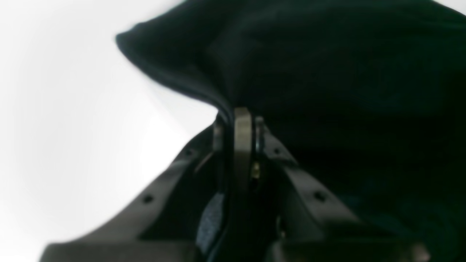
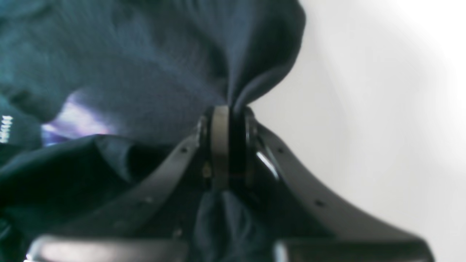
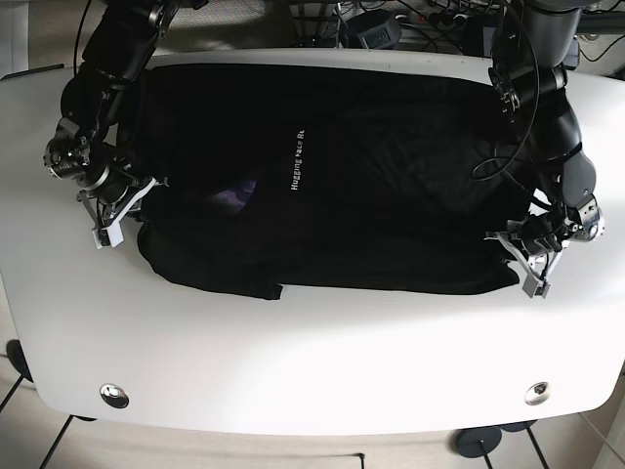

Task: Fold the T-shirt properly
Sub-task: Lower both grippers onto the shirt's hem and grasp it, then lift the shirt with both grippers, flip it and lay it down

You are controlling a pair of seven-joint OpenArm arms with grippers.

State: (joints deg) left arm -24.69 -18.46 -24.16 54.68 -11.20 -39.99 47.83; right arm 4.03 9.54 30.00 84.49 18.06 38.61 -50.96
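One T-shirt [image 3: 322, 186], two claws pinching it, left claw [image 3: 522, 256], right claw [image 3: 125, 205]

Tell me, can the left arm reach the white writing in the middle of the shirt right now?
Probably not as things stand. The left gripper is shut on the T-shirt at its edge, and the white writing lies far off near the middle. It would likely have to let go first; nothing else blocks the way.

2 black robot arms with rounded, jointed segments stand at the upper left and upper right of the base view, thin black cables looping along the right one. Each ends in a gripper, the left gripper [image 3: 528, 256] and the right gripper [image 3: 119, 207], with pale grey fingers, dark screw-dotted frames and metallic wrist rings.
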